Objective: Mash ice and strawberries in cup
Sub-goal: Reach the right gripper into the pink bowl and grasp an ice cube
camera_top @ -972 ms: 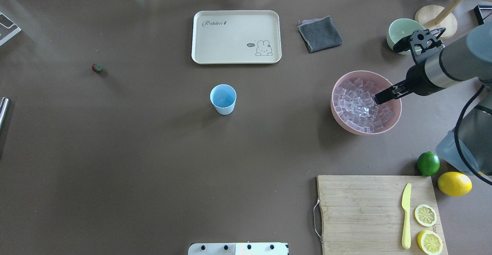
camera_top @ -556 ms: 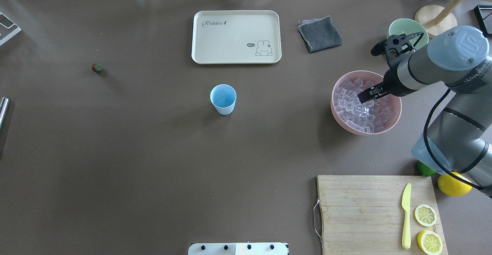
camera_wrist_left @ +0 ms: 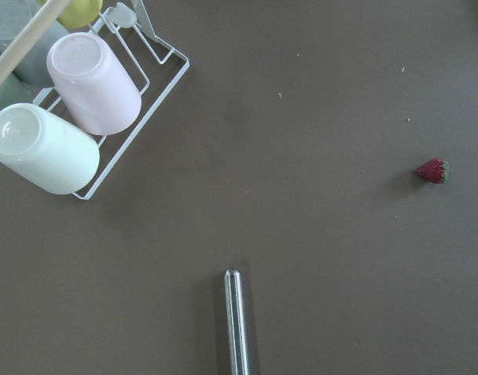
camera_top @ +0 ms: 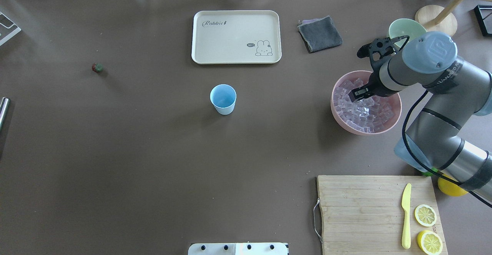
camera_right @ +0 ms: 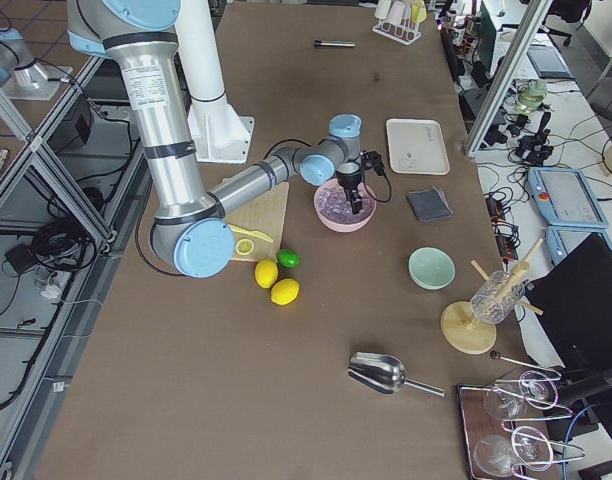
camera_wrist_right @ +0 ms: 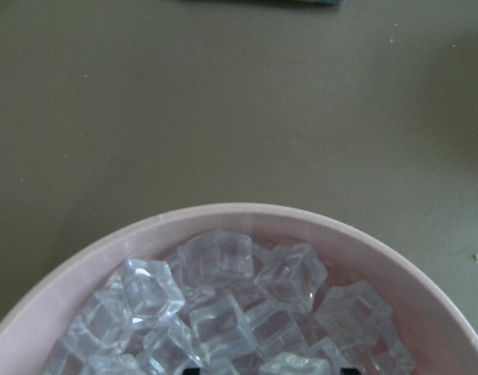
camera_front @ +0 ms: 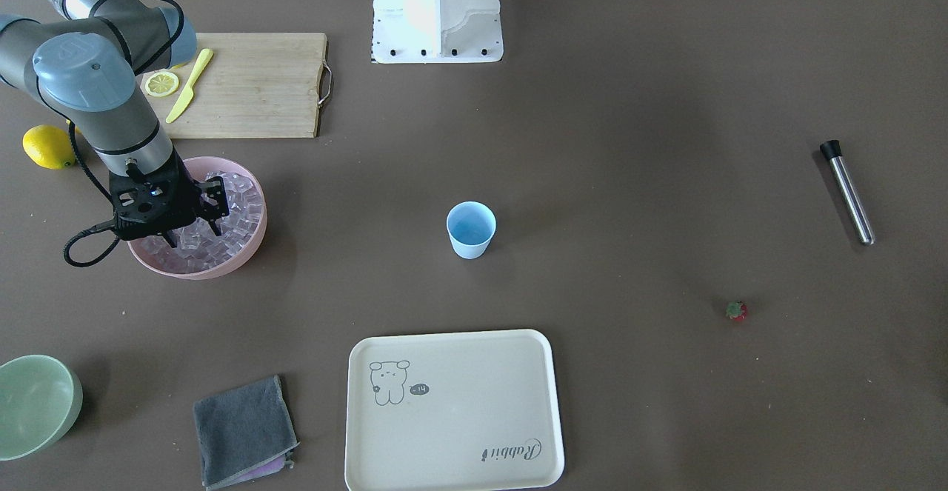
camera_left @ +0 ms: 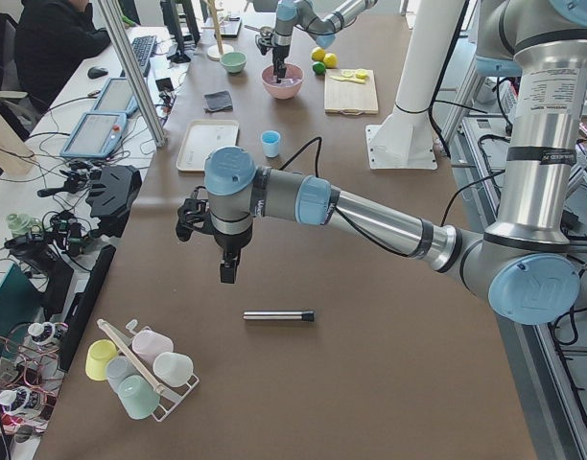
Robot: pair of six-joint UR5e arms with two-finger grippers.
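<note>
The light-blue cup (camera_top: 223, 99) stands upright mid-table, apart from both grippers; it also shows in the front view (camera_front: 471, 229). The ice (camera_top: 363, 112) fills a pink bowl (camera_top: 333, 109) at the right. My right gripper (camera_top: 356, 93) is open, its tips down among the cubes; the right wrist view shows ice (camera_wrist_right: 215, 320) just ahead. The strawberry (camera_top: 97, 68) lies alone far left, also in the left wrist view (camera_wrist_left: 433, 170). My left gripper (camera_left: 226, 276) hangs above the table near a metal muddler (camera_left: 278, 315); I cannot tell whether it is open.
A cream tray (camera_top: 236, 35), grey cloth (camera_top: 319, 34) and pale green bowl (camera_top: 401, 27) lie along the far side. A cutting board (camera_top: 361, 209) with a yellow knife (camera_top: 406, 216) and lemon slices is front right. A cup rack (camera_wrist_left: 67, 117) is beyond the muddler (camera_wrist_left: 236, 320).
My right arm has swung left over the pink bowl, carrying the gripper from the bowl's right side to its middle. Cup and strawberry have not moved.
</note>
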